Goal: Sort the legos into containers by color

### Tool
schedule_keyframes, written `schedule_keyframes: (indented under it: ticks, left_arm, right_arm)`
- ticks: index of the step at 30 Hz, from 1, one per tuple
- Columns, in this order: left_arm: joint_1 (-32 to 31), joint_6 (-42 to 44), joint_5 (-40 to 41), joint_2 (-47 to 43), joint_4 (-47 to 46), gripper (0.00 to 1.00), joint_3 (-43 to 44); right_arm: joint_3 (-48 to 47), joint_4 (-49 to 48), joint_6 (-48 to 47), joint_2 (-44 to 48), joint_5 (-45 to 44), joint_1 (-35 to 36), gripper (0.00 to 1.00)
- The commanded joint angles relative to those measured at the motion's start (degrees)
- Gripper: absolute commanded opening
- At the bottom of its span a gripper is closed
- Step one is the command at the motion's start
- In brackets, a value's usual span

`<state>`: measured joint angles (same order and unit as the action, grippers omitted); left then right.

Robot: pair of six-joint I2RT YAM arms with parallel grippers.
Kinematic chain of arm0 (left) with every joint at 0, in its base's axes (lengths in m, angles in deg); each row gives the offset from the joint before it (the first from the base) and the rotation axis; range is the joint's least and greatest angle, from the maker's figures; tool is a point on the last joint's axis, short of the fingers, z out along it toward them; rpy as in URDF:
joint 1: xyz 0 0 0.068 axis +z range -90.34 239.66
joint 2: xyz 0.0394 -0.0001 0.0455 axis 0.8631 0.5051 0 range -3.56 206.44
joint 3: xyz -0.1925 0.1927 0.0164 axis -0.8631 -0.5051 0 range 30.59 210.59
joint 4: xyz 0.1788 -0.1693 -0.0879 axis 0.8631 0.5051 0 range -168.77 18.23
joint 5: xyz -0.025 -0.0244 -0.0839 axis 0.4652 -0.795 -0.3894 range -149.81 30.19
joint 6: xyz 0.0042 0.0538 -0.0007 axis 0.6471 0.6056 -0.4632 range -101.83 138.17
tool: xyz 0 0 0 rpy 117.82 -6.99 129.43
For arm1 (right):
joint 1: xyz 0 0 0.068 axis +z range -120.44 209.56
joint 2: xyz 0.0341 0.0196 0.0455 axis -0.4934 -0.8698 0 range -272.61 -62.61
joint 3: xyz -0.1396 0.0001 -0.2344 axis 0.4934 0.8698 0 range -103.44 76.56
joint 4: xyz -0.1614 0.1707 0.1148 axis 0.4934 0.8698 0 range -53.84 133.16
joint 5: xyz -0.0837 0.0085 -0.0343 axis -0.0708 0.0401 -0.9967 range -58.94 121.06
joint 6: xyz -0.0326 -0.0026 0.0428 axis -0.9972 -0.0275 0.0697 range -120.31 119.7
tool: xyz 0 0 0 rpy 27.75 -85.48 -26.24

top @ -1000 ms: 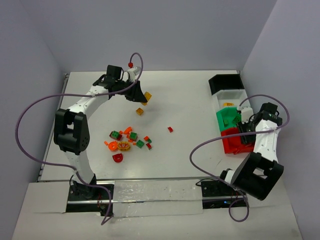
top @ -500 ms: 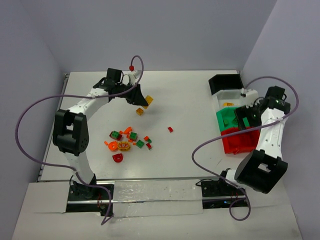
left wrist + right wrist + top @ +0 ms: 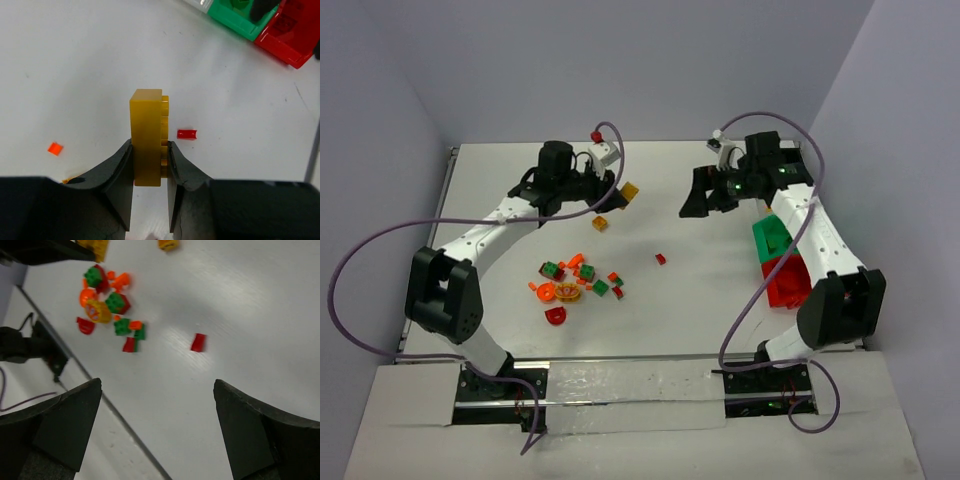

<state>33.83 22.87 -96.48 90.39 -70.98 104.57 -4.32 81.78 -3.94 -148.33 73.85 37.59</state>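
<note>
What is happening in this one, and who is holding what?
Two arms are sorting small legos by color. The left end effector is shut on a yellow brick, held above the table. The right end effector is open and empty, hovering near a lone red piece. Most legos lie in a loose pile in front of the left arm. The green container and red container sit at the right edge.
</note>
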Motion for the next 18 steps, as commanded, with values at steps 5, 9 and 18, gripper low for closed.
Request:
schedule_keyframes:
  ticks: [5,9,18]
  left_arm:
    - [-6.83,6.97,12.25,-4.34,-10.36,0.0,-2.55]
    - [-8.95,7.74,14.17,-4.12,-10.34,0.0,-2.25]
    - [-10.84,9.1,13.65,-5.32,-9.76,0.0,-1.8]
  right_arm:
    - [-6.83,-11.13,18.33,-8.14,9.43,5.86,1.0]
    - [-9.92,-13.09,21.03,-10.61,9.84,7.77,1.0]
    - [-12.91,-15.16,24.6,-14.92,9.29,8.32,0.92]
